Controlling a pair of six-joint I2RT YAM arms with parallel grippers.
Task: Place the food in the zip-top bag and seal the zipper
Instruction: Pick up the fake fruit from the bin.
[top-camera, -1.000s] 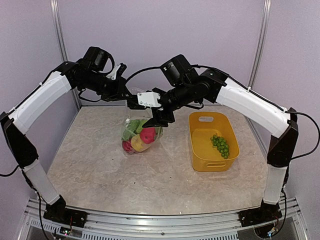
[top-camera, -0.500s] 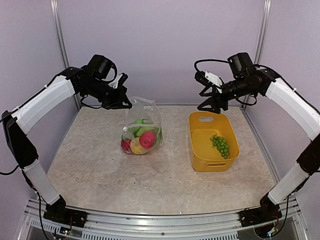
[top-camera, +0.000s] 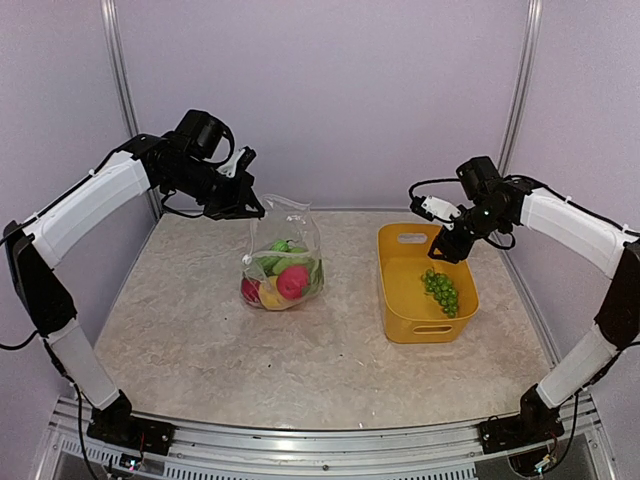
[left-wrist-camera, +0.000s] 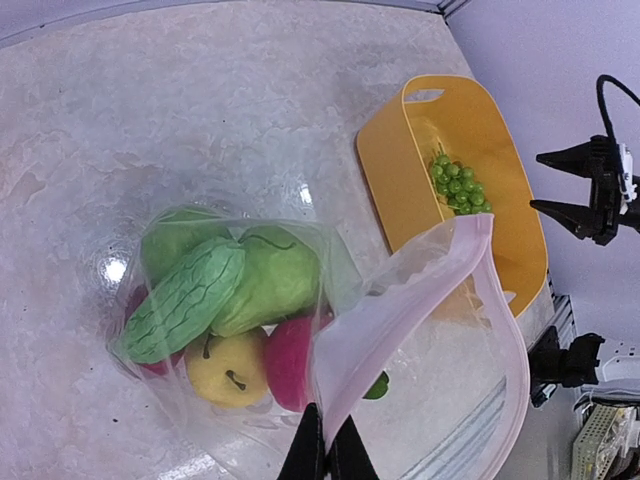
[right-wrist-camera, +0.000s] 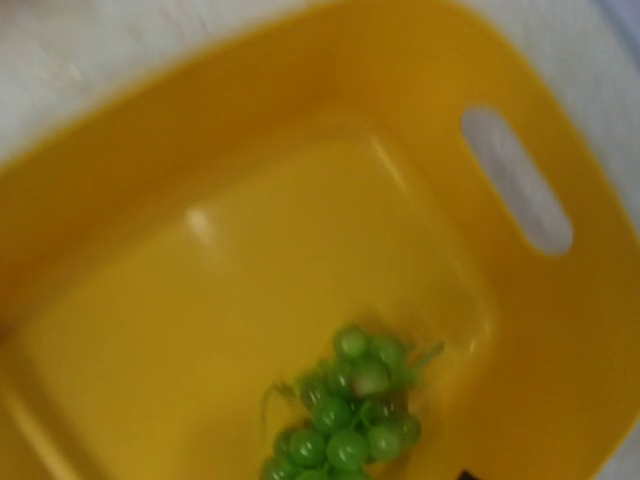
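Grapes (top-camera: 440, 289) in yellow basket (top-camera: 388, 300), just below right gripper (top-camera: 448, 248), fingers spread, cluster lying lengthwise | left gripper (left-wrist-camera: 325, 452) pinches zip-top bag (top-camera: 290, 225) rim, mouth open, well apart

Bright even light, we see glare on the zip-top bag (left-wrist-camera: 420, 300), soft shadows on the surface (top-camera: 200, 330), right wrist view blurred.

Arm shells: I see smooth white covers on my left arm (top-camera: 88, 200) and right arm (top-camera: 572, 225), with black joints between.
Wrists: black round-capped motor housings.
Left tool (top-camera: 255, 210): slim black fingers, a small white part.
Right tool (top-camera: 445, 255): pointed black fingers, a white plate.
Cables (top-camera: 432, 181): thin, black, looping.
Bases (top-camera: 118, 425): black blocks.
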